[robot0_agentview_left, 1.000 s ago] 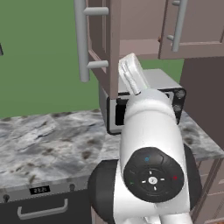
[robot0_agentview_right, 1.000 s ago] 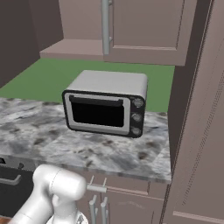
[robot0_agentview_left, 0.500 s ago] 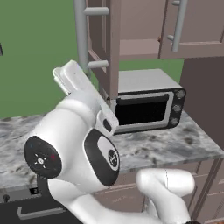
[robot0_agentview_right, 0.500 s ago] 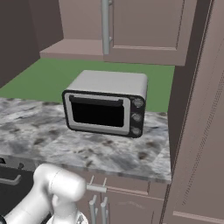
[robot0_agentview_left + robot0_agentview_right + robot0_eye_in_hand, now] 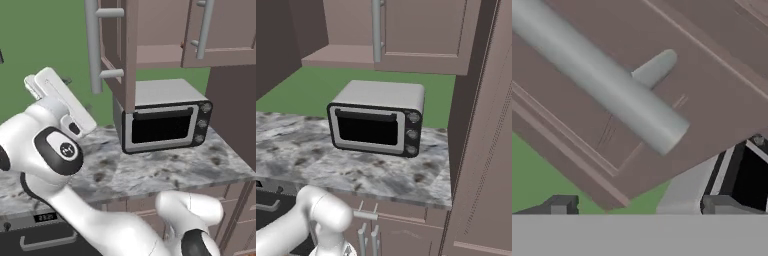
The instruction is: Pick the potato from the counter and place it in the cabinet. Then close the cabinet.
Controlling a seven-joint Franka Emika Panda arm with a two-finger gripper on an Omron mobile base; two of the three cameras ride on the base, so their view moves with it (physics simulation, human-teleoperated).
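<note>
Fingers [image 5: 640, 206] spread wide and empty, just below the open cabinet [image 5: 712, 90] door's grey bar handle [image 5: 607, 85].

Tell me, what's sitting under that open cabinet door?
Beneath the open cabinet door stands a silver toaster oven on the marbled counter. The door's edge covers the oven's left rear corner.

Grey bar handle [image 5: 607, 85] across the cabinet [image 5: 712, 95] door, toaster oven [image 5: 737, 175] beyond
</note>
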